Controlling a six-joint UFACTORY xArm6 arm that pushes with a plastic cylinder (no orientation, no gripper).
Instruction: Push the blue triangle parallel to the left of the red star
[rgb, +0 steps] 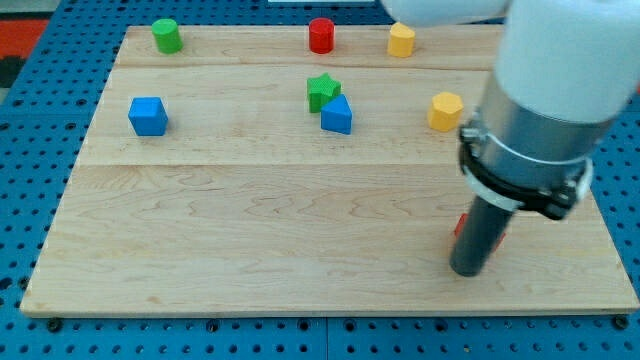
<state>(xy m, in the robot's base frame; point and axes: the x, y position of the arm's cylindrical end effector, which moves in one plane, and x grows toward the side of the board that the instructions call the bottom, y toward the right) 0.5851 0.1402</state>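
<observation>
The blue triangle (337, 115) lies at the board's upper middle, touching the green star (322, 91) just above and to its left. The red star (462, 226) is mostly hidden behind my rod at the lower right; only red slivers show beside it. My tip (467, 270) rests on the board at the lower right, right against the red star's near side and far to the right and below the blue triangle.
A blue cube (148, 116) sits at the left. A green cylinder (166, 35), a red cylinder (321, 35) and a yellow pointed block line the top edge. A yellow hexagon block (446, 110) sits right of the triangle. The arm's large body (545, 90) covers the upper right.
</observation>
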